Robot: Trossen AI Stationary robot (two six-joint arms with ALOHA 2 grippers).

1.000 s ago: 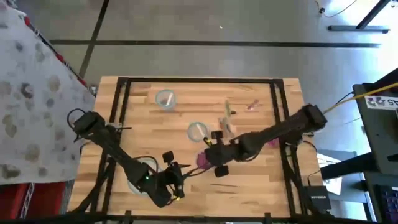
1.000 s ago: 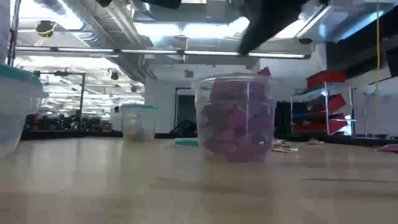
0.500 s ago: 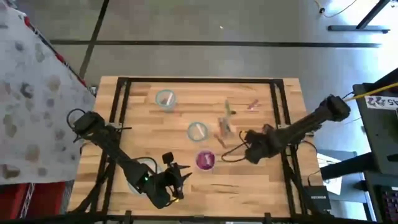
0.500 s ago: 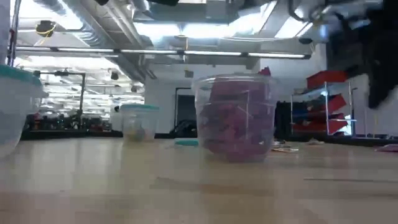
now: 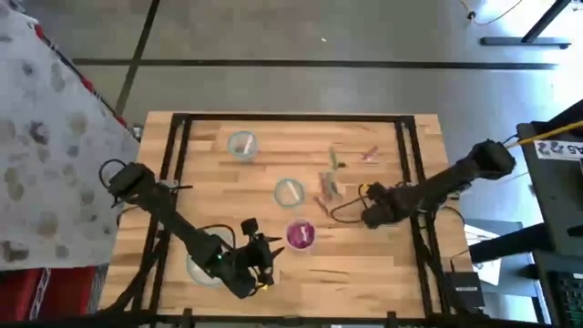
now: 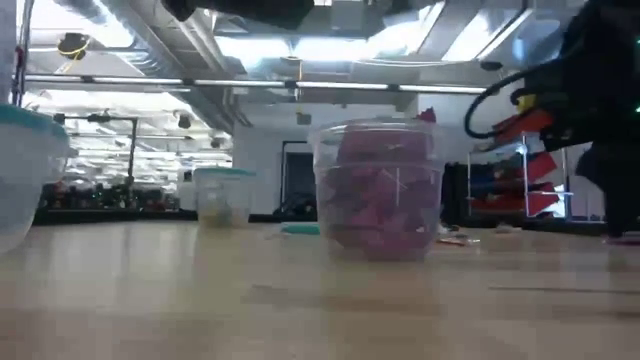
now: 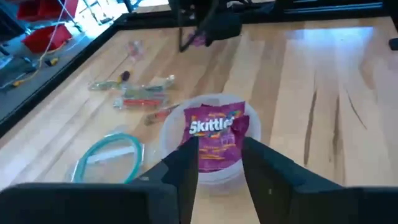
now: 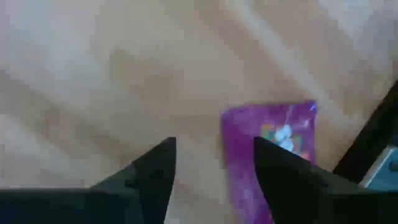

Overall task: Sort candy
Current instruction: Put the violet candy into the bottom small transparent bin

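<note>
High view: I note the right pincer [image 5: 364, 217] near the bench's [image 5: 383, 273] right edge, with loose candy [image 5: 330, 182] lying just beside it toward the middle. The left pincer [image 5: 264, 260] waits near the front edge, beside the bowl of purple packets [image 5: 301, 235].

Low view: that bowl [image 6: 378, 190] stands mid-bench, well filled with magenta packets. Another bowl [image 6: 222, 197] stands farther back.

Left wrist view: the left fingers [image 7: 186, 168] stand apart, holding nothing, aimed at the purple-packet bowl [image 7: 211, 140]. Thin loose pieces [image 7: 140, 99] lie beyond it, next to a teal-rimmed bowl [image 7: 109, 158].

Right wrist view: the right fingers [image 8: 152, 171] are spread and empty over bare wood, with one purple packet [image 8: 267, 155] lying flat beside one finger, not between them.

Judgement: the step is picking up that packet. I would shift sideways to centre it between the fingers, descend squarely, then close across its narrow width.
</note>
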